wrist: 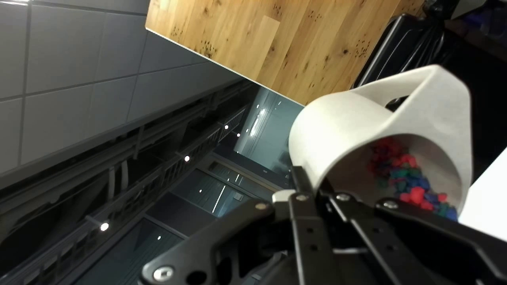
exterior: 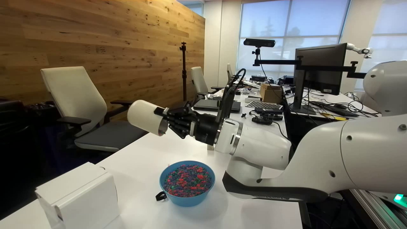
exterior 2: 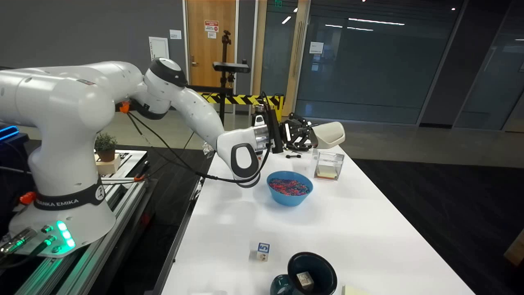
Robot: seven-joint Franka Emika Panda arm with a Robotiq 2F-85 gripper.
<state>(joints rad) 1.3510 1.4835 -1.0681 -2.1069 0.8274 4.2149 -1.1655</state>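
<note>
Precariously pinching a white mug (wrist: 344,126) by its rim, just beyond the narrow jaws.
Seems liable to spill the colored pellets (wrist: 418,194) near its lip if tipped further; could miss the blue bowl (exterior: 187,201), lower than the jaws, and litter the surface (exterior: 136,190); might swivel or slip, clamped by one wall only.

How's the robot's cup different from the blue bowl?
The cup is white; the bowl is blue. The cup is tilted, held by the fingers; the bowl stands upright on the table. The cup shows a small pile of colorful bits; the bowl shows many more. Both contain red bits.
</note>
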